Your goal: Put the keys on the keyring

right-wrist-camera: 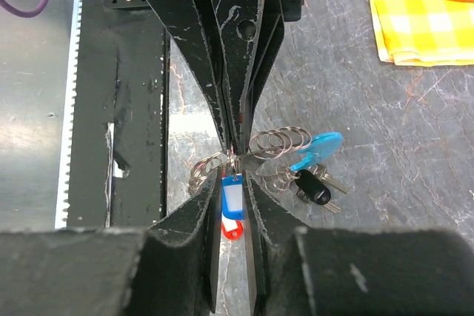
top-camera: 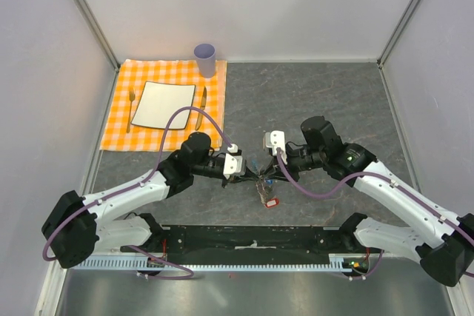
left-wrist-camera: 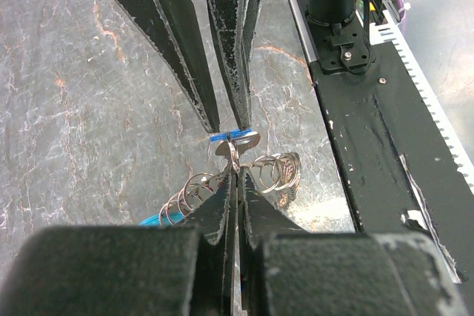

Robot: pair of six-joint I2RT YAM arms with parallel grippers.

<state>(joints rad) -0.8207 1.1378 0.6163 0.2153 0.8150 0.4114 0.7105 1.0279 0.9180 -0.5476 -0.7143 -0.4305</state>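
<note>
— Where is the keyring (right-wrist-camera: pixel 278 140)?
— Between the two arms, just below the centre of the top view, over the grey counter (top-camera: pixel 318 94). In the right wrist view its chain loops run right from the middle of the frame, and the cyan clasp (right-wrist-camera: pixel 320 147) lies at centre right, with a black fob (right-wrist-camera: pixel 312 187) just below it.
— And the left end effector (left-wrist-camera: pixel 235 183)?
— Closed tight, pinching a thin wire loop of the keyring at its tips.
— The right end effector (right-wrist-camera: pixel 235 172)?
— Closing on the blue-tagged key (right-wrist-camera: pixel 232 199), tip to tip with the left one. A red tag (right-wrist-camera: pixel 232 229) shows just beneath the blue one, at the lower middle of that frame.
</note>
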